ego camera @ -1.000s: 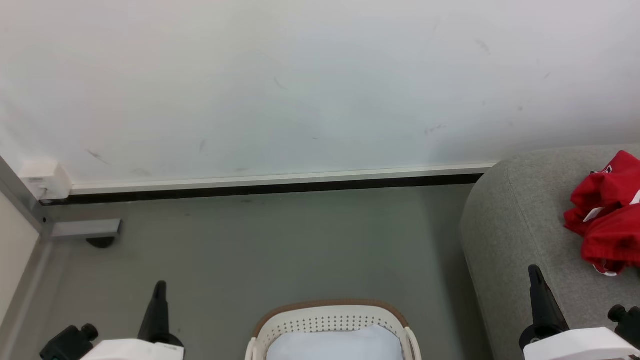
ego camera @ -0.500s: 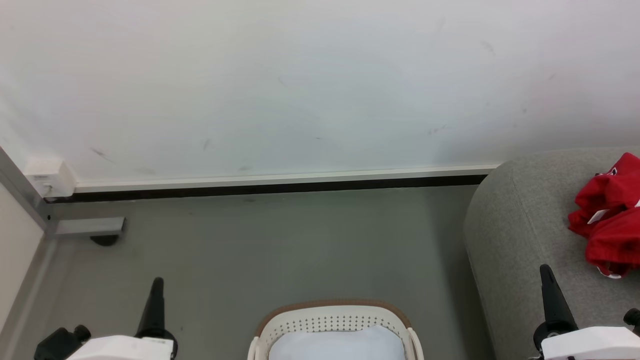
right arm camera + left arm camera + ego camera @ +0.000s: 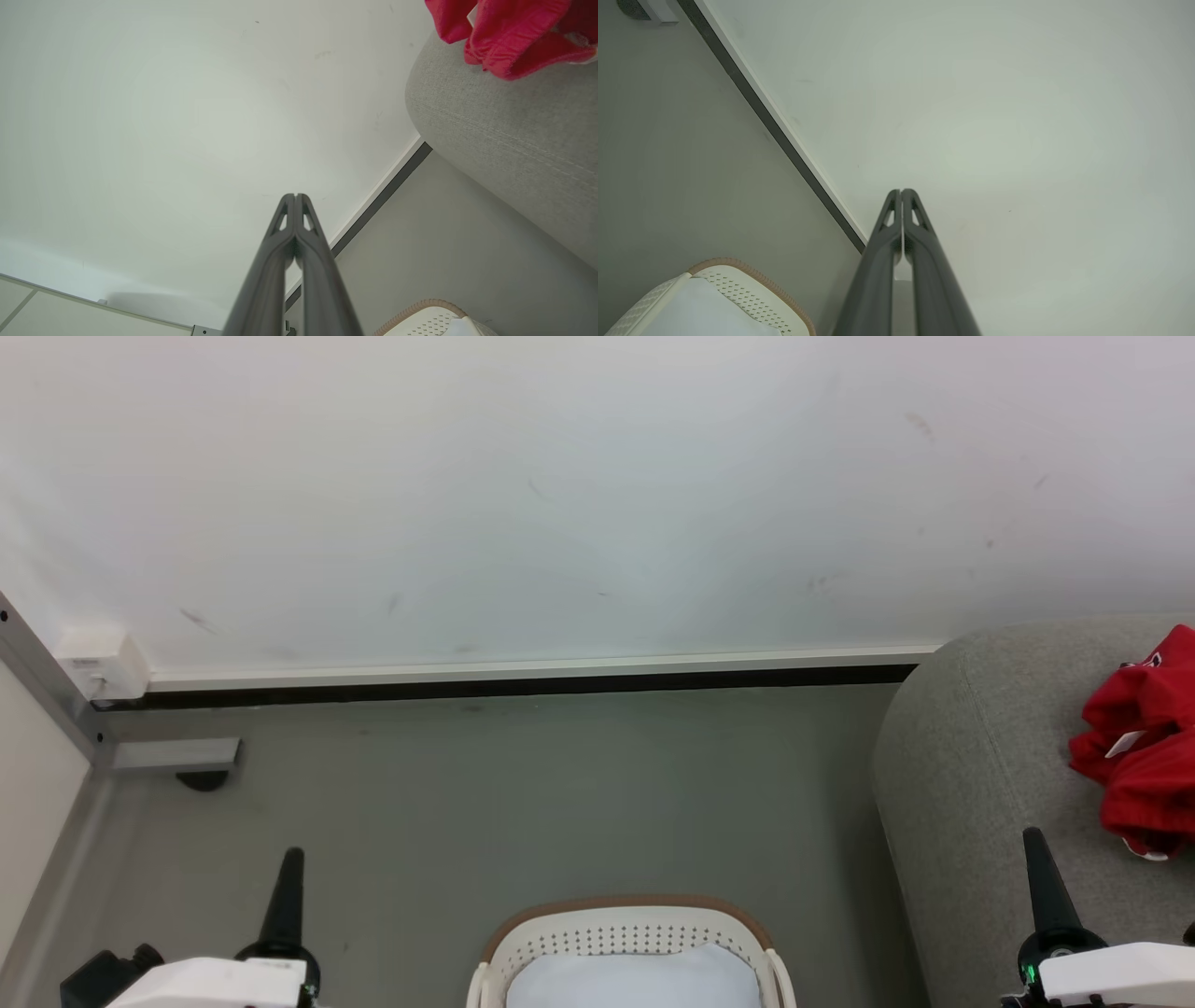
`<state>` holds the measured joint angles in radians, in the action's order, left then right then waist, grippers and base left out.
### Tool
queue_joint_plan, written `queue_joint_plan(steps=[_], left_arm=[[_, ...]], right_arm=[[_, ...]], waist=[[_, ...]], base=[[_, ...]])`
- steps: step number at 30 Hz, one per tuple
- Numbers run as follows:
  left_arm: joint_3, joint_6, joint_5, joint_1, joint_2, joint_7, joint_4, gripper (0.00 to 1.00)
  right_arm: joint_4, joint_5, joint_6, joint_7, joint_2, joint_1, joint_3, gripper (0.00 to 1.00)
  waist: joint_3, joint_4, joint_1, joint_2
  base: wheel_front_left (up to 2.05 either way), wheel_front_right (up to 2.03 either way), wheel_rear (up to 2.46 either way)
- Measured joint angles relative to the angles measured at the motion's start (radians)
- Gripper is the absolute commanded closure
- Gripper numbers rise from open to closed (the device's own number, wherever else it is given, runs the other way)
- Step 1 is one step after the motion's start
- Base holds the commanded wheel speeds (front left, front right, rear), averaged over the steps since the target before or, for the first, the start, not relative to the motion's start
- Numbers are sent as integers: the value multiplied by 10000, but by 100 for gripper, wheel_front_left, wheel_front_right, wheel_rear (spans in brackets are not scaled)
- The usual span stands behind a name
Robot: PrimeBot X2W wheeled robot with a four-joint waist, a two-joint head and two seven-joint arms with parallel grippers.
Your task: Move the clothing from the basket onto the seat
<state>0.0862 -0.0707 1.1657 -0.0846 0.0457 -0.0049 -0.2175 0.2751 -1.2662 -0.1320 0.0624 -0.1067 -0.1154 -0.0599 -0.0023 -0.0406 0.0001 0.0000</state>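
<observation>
The red clothing [image 3: 1144, 737] with a small white tag lies bunched on the grey sofa seat [image 3: 971, 775] at the right edge; in the right wrist view the clothing [image 3: 514, 32] hangs over the seat's rounded edge [image 3: 504, 135]. The white basket [image 3: 635, 933] with a tan rim stands at bottom centre, holding a pale pad [image 3: 635, 980]; the basket [image 3: 747, 298] also appears in the left wrist view. My left gripper [image 3: 285, 882] is shut and empty left of the basket. My right gripper [image 3: 1041, 868] is shut and empty, in front of the seat.
A white wall with a dark baseboard [image 3: 523, 686] runs behind grey floor [image 3: 523, 803]. A metal frame with a white box [image 3: 98, 663] and a foot [image 3: 201, 775] stands at the left.
The camera has shifted left slightly, so the scene has slid right. Both grippers have stayed near the bottom corners of the head view. The clothing stays on the seat.
</observation>
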Motion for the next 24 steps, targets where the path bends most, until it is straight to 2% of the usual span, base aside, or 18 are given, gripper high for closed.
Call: queue_joint_plan(steps=[24], left_arm=[[117,113,2163,-78,4,568,307,100]], right_arm=[[-155,-2399,2,-184,-349,-14,19,100]], waist=[[-1,171,0,0]], base=[[0,0,0]])
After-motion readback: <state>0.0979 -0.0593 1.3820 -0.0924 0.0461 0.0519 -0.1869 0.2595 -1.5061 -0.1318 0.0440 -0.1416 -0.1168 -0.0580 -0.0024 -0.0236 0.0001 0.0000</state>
